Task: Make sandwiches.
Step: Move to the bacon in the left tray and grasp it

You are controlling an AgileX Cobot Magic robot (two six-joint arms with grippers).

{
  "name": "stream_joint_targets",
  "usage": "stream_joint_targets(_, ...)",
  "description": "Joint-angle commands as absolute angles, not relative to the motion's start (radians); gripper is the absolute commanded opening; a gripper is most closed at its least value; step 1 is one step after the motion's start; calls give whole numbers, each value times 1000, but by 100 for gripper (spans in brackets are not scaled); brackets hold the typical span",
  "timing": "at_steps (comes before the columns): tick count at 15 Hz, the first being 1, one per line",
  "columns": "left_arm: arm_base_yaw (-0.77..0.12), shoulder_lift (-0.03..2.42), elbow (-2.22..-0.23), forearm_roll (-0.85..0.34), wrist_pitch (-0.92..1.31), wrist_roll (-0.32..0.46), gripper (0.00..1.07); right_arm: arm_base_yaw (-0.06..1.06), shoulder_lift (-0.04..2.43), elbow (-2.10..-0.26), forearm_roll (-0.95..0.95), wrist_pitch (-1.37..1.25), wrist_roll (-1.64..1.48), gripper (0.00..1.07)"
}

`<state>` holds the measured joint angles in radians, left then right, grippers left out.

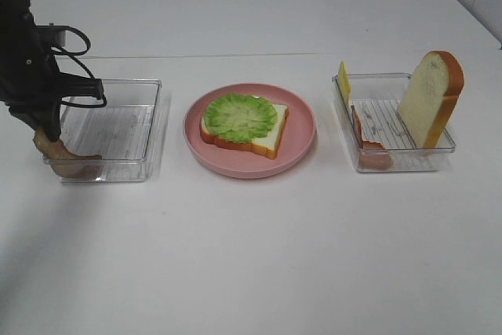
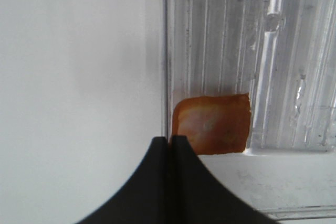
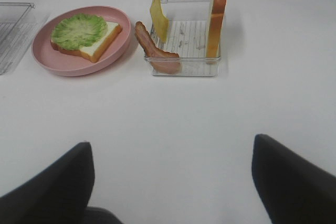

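left gripper [image 2: 170, 139] clamped on the thin orange-brown ham slice [image 2: 212, 124], right gripper [image 3: 171, 141] spread wide, so I'd lift it over the clear plastic tray [image 1: 157, 115] wall before heading to the lettuce-topped white bread [image 1: 271, 139]

The exterior high view looks down from the front of the table [image 1: 251, 256], spanning the left clear tray [image 1: 118, 127], pink plate [image 1: 302, 127] and right clear tray [image 1: 384, 119]. The left wrist view hangs very close over the ham slice [image 2: 212, 124] at the left clear tray's corner. The right wrist view sits low and farther back, with the pink plate and right clear tray in its upper half.
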<state>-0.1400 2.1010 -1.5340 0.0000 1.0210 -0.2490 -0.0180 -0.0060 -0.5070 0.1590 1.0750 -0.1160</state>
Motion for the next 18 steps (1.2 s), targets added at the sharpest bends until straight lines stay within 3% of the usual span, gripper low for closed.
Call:
stream_joint_targets(1, -145, 2079, -1529, -42, 1008, -247, 0, -21, -18, -505, 162, 1063, -117, 77)
stream_joint_targets(16, -145, 2107, -1530, -56, 1016, -233, 0, -21, -18, -505, 162, 1063, -117, 77)
stream_joint_targets(18, -145, 2107, -1530, -56, 1016, -235, 7, -21, -18, -505, 162, 1063, -117, 77)
